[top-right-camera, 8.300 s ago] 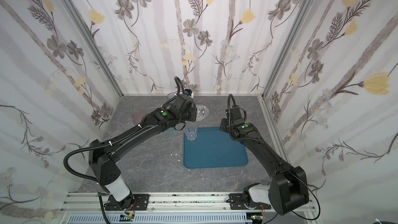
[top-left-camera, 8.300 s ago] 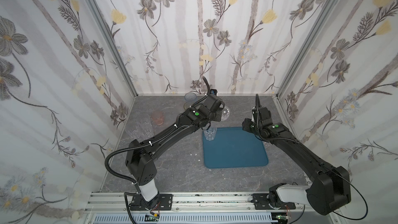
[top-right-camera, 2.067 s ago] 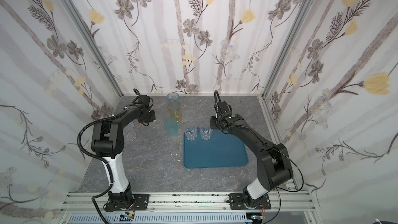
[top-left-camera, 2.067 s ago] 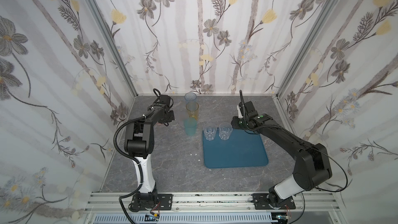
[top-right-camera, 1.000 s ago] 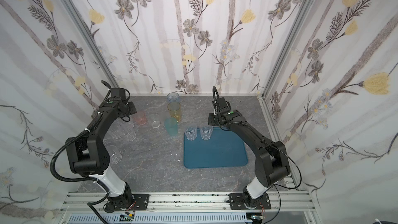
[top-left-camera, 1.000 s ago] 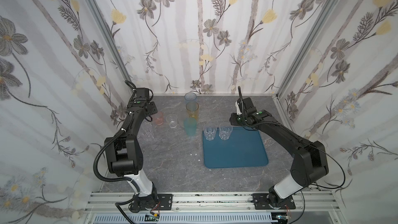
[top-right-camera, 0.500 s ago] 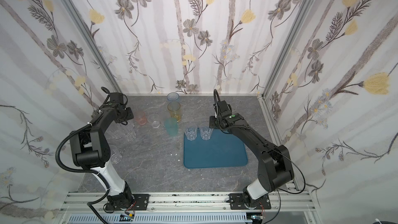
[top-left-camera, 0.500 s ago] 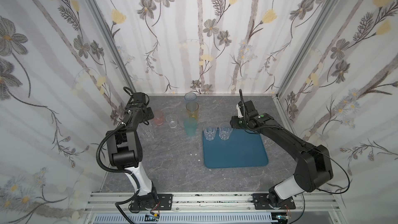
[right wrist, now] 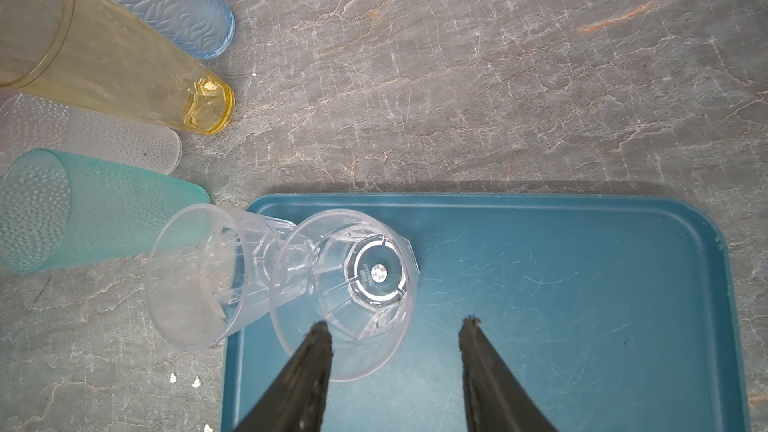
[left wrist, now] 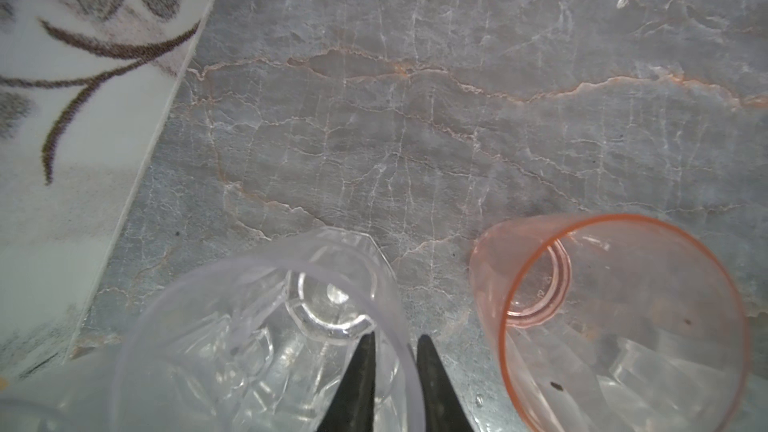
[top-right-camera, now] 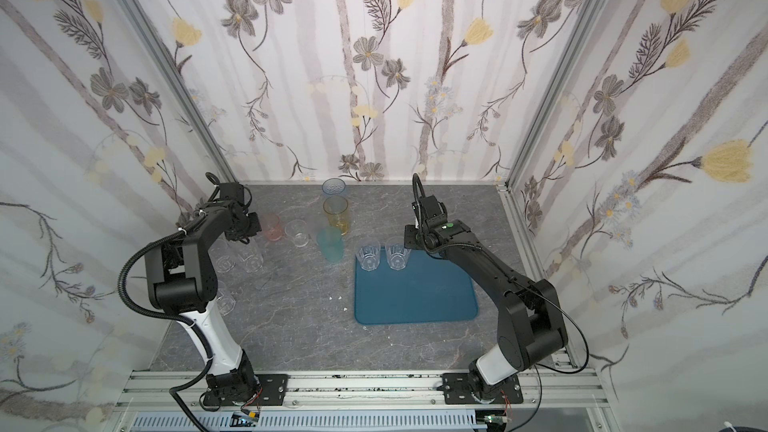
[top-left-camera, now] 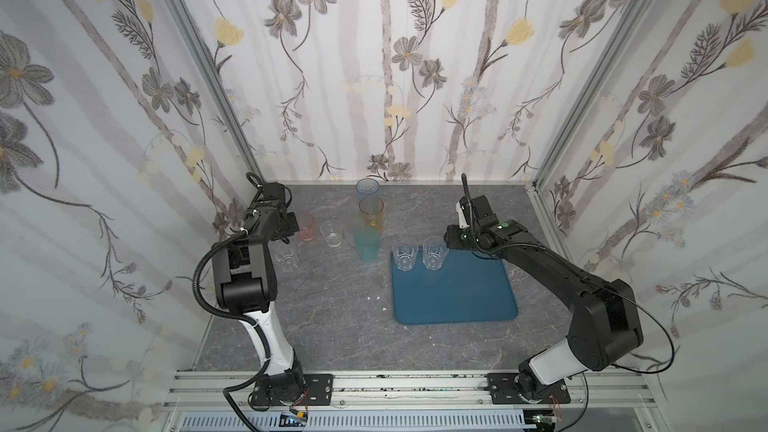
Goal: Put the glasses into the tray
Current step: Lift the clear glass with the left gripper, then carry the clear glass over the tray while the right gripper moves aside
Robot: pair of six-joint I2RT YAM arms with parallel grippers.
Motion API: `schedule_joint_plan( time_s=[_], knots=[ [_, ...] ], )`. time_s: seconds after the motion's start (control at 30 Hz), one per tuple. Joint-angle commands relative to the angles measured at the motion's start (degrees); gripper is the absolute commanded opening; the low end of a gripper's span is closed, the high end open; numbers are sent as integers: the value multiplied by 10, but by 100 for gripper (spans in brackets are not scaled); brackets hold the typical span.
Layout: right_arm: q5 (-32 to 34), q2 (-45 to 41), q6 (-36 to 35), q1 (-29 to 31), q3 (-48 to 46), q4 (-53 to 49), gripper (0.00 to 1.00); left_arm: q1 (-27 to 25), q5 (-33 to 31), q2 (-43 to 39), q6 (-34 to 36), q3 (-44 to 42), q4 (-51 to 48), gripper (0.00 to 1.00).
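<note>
Left gripper (left wrist: 395, 340) is pinching the rim of a clear glass (left wrist: 266, 326) over at the 10 o'clock part of the table (top-left-camera: 332, 326). One finger is sitting inside the wall and one outside, nearly pressed together. A pink glass (left wrist: 623, 326) is standing just beside it at its 3 o'clock. So I'm thinking the lift should be going straight up first, keeping that thin-wall pinch firm, before heading over the coloured glasses (top-left-camera: 367, 243) in the middle toward the tray (top-left-camera: 457, 297).

Tray is sitting at the table's 4 o'clock, with two clear glasses (top-left-camera: 405, 255) already standing at its 11 o'clock corner. Aiming for the bare patch at their 3 o'clock is looking safest. Right gripper (right wrist: 395, 324) is hanging just beside them with fingers spread, gripping nothing, so it'd probably be getting in the way there.

Left wrist view is showing the pinch itself, while in both top views the arm (top-left-camera: 245, 259) is hiding it. Right wrist view is also showing a frosted glass (right wrist: 104, 139) that's barely readable from above.
</note>
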Motion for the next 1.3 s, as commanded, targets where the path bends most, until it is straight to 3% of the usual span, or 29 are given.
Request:
schedule_joint_plan(
  time_s=[0.0, 0.2, 0.5, 0.7, 0.9, 1.07, 1.27],
  knots=[
    [5, -3, 3, 0, 2, 19, 51, 0, 6, -14, 8, 10, -5, 14],
    [6, -4, 5, 0, 10, 14, 51, -3, -1, -48, 3, 12, -6, 0],
    [6, -4, 9, 0, 16, 13, 50, -38, -38, -136, -8, 52, -25, 0],
    [23, -10, 8, -10, 28, 4, 50, -167, -99, -178, -27, 147, -70, 0],
    [26, -38, 13, -43, 15, 7, 50, -340, -137, -165, -59, 244, -84, 0],
    [11, -77, 28, -104, -17, 25, 50, -510, -117, -54, -59, 366, -83, 0],
    [4, -109, 42, -191, -57, 31, 50, -612, -47, 113, -59, 516, -100, 0]
  ],
)
